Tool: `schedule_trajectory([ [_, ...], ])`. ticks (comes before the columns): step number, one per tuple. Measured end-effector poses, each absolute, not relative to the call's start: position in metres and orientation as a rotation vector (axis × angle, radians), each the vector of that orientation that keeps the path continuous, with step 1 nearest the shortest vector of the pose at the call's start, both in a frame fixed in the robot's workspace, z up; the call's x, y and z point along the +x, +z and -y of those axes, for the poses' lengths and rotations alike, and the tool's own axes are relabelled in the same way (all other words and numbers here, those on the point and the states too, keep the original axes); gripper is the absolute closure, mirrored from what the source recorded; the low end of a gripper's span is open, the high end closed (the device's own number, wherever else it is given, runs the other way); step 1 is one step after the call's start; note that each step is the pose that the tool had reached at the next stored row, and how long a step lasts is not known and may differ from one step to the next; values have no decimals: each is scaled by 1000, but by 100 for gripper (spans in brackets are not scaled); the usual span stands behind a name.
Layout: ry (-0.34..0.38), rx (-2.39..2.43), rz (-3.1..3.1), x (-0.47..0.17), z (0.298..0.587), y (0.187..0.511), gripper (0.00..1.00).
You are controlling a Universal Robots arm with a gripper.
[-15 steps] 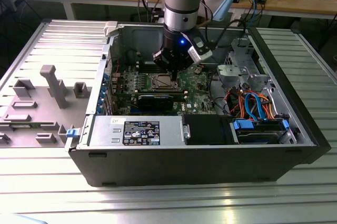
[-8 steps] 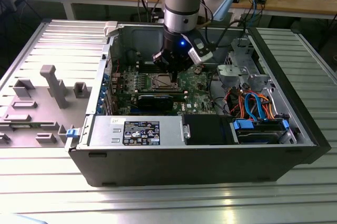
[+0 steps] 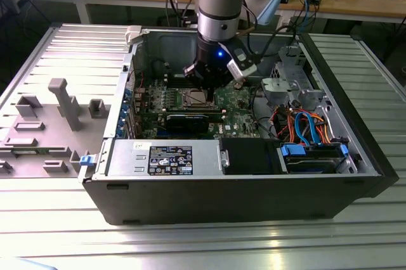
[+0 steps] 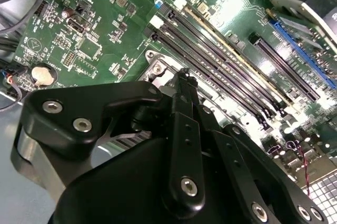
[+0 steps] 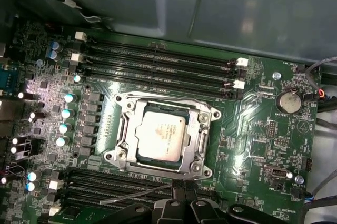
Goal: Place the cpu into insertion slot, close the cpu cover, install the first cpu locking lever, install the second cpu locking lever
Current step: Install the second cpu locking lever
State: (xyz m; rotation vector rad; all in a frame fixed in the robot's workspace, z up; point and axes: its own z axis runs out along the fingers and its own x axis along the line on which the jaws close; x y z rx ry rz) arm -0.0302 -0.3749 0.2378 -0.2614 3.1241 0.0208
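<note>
Green motherboard [image 5: 247,129]: lies flat on the floor of the open computer case [image 3: 190,200], so the arm works from above.
Memory slots [image 5: 158,61]: long black rows on both sides of the insertion slot.
Insertion slot [image 5: 122,129]: mid-board, its metal rim bare.
Cpu [image 5: 159,135]: silver chip already seated flat in the slot.
Cpu cover [image 5: 202,141]: seemingly down, framing the chip.
Lever [image 5: 134,196]: thin wire at the slot's near edge, apparently unlatched.
Gripper [image 5: 181,186]: fingertips pressed together, holding nothing, just above that near edge, probably to work the lever.

Cpu [image 5: 159,136] in insertion slot [image 5: 125,129], cpu cover [image 5: 202,139] around it.
</note>
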Motion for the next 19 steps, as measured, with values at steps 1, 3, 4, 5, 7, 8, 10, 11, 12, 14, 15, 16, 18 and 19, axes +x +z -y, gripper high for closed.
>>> schedule_trajectory([
  [1,21,-261,-3124,-30,375,238,89],
  [3,21,-261,-3124,-30,376,238,89],
  [4,21,-261,-3124,-30,377,238,89],
  [5,21,-261,-3124,-30,377,238,89],
  [7,21,-261,-3124,-30,378,238,89],
  [8,21,-261,-3124,-30,378,238,89],
  [10,21,-261,-3124,-30,379,238,89],
  [11,21,-261,-3124,-30,379,237,89],
  [12,21,-261,-3124,-30,379,237,89],
  [14,21,-261,-3124,-30,380,237,89],
  [15,21,-261,-3124,-30,380,237,89],
  [16,21,-261,-3124,-30,381,237,89],
  [18,21,-262,-3124,-30,381,237,89],
  [19,21,-261,-3124,-30,381,237,89],
])
